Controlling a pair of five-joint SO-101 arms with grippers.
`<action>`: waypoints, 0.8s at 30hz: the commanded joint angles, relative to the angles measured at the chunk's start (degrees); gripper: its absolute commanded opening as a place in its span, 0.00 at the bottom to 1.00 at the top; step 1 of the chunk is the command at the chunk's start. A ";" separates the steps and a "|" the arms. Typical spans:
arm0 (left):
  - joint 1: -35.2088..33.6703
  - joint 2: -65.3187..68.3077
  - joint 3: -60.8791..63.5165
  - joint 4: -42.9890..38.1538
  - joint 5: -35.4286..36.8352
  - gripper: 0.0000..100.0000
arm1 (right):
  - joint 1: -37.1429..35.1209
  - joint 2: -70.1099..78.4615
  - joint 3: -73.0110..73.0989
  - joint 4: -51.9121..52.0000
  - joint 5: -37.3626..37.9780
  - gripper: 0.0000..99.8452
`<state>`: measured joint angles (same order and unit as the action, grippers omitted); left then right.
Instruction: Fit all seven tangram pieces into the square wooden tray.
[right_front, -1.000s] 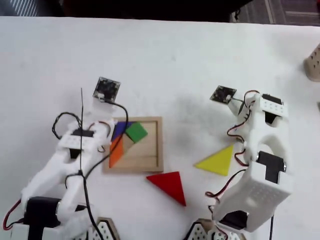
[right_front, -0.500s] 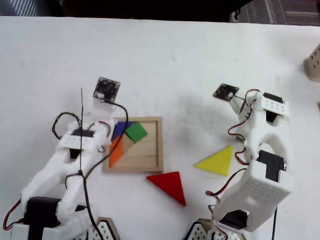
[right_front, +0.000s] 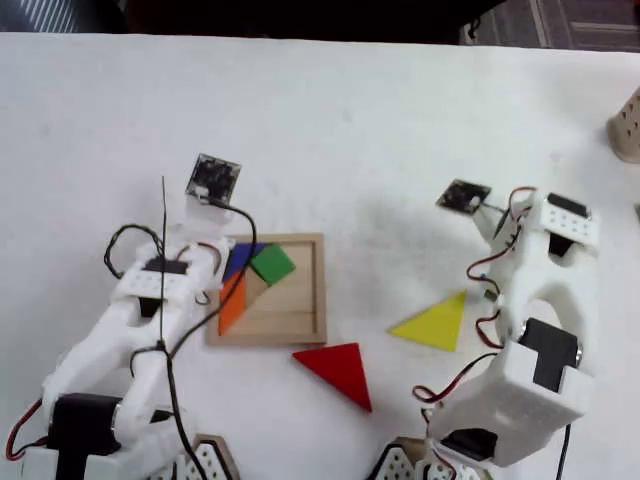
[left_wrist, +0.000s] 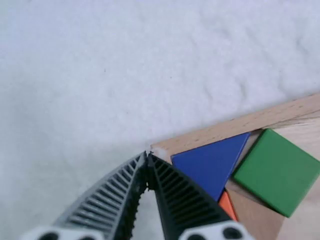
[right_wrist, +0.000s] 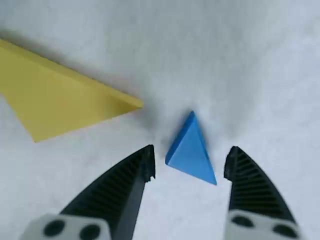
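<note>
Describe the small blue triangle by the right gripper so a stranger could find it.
On the white table, look to the right gripper. Between its open fingers, just off the sharp tip of the large yellow triangle, lies the small light-blue triangle. It is smaller than the yellow one and, unlike the darker blue triangle, sits outside the square wooden tray.

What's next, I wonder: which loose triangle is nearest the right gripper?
The small blue triangle, between the right gripper's fingers; the yellow triangle lies outside.

Wooden tray (right_front: 296, 310) partly filled, red triangle (right_front: 338, 369), yellow triangle (right_front: 436, 322) outside
</note>
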<state>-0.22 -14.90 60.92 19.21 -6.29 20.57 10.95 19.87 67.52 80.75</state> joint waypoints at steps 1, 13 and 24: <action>-0.48 -0.13 -2.55 -1.58 -0.35 0.02 | 0.84 -2.77 2.90 -7.25 1.32 0.22; -0.48 -0.13 -2.73 -1.49 -0.35 0.02 | 3.21 -1.45 4.66 -13.05 1.58 0.22; -0.48 -0.13 -2.73 -1.49 -0.35 0.02 | 3.21 0.84 4.57 -13.32 1.58 0.22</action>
<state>-0.22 -14.90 60.92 19.21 -6.29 22.42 12.88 25.23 55.03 81.19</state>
